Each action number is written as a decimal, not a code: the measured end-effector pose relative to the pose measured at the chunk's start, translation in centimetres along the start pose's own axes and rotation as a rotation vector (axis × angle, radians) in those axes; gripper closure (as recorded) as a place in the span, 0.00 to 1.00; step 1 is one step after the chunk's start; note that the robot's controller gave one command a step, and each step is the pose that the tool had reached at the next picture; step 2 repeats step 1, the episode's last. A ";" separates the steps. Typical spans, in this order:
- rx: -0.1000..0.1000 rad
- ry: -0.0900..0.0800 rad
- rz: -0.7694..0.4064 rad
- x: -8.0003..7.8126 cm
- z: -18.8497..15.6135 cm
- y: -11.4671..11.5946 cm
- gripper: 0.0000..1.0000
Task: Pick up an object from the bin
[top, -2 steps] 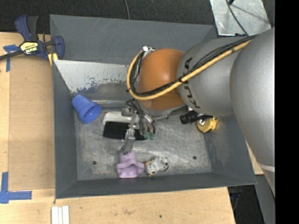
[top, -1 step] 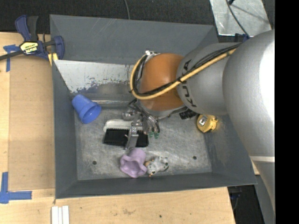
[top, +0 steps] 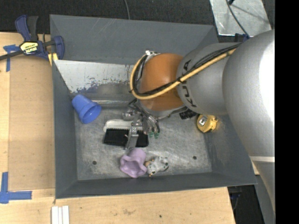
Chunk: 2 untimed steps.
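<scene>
**A:** Camera view: your end effector (top: 134, 138) sits low in the bin (top: 65, 139), at the right edge of a flat black block (top: 115, 137). A white piece (top: 117, 124) lies against the block's far side, up and left of the end effector. I can't tell whether it's open or closed, because the orange cover (top: 156, 80) and wrist hide too much.

**B:** So which thing is the pick?

**A:** My guess is the black block, since it's the one right at the end effector. You can't call it gripped from this.

**B:** What could go wrong?

**A:** Three things.
1. The block lies flat on the bin floor, so an edge grip could slip off or just shove it leftward.
2. A purple soft lump (top: 133, 164) sits just below the end effector, with a small pale bit (top: 158, 164) beside it. If you drift that way you could snag the lump or drag both.
3. The white piece looks to be touching the block, so it may ride along or wedge.

**B:** Anything else close?

**A:** No. The blue cup (top: 85, 108) is well off to the upper left, and the yellow round thing (top: 207, 123) is well off to the right. Both are clear of your path.
</scene>
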<state>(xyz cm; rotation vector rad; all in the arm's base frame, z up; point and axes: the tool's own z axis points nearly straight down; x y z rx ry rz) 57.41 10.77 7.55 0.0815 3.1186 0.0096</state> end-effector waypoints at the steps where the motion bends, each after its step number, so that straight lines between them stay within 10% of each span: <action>1: 0.004 0.012 0.006 0.6 -17.3 0.7 1.00; 2: 0.004 0.012 0.006 0.6 -17.3 0.7 1.00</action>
